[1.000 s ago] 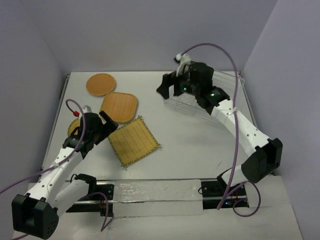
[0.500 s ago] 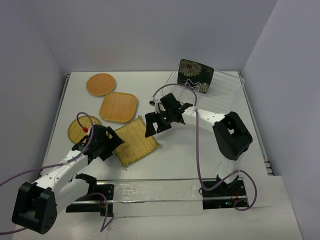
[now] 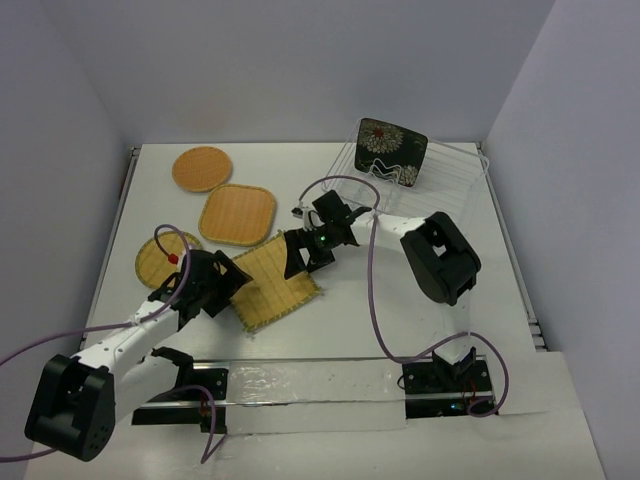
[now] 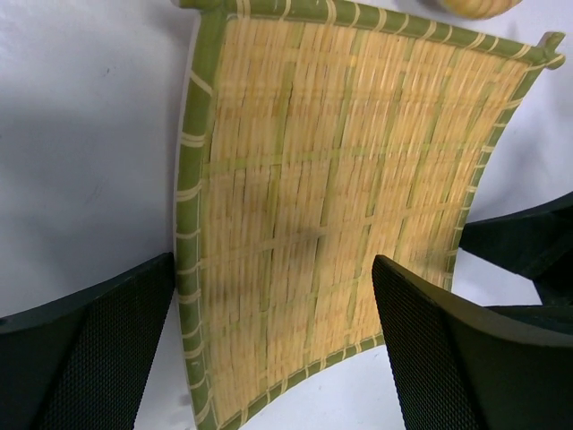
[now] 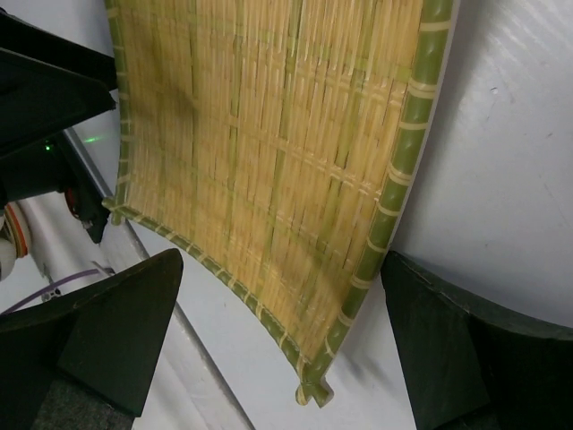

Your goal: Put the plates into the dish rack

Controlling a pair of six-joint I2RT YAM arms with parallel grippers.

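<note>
Woven plate [image 3: 272, 290] flat on table [image 3: 380, 300], well apart from rack [image 3: 445, 178].
Left pincer [image 3: 237, 287] and right pincer [image 3: 297, 258] wide open at opposite edges; best closed on rims, lifted level, stood upright in rack.

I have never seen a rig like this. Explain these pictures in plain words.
Two robot arms are bolted at the near edge of the table. The wide picture looks down from above; the two close-ups come from wrist cameras. The left end effector and right end effector, both open, flank the yellow woven square plate; neither holds anything. An orange round plate, orange rounded-square plate and yellow round plate lie flat. The black flowered plate stands in the wire dish rack.
</note>
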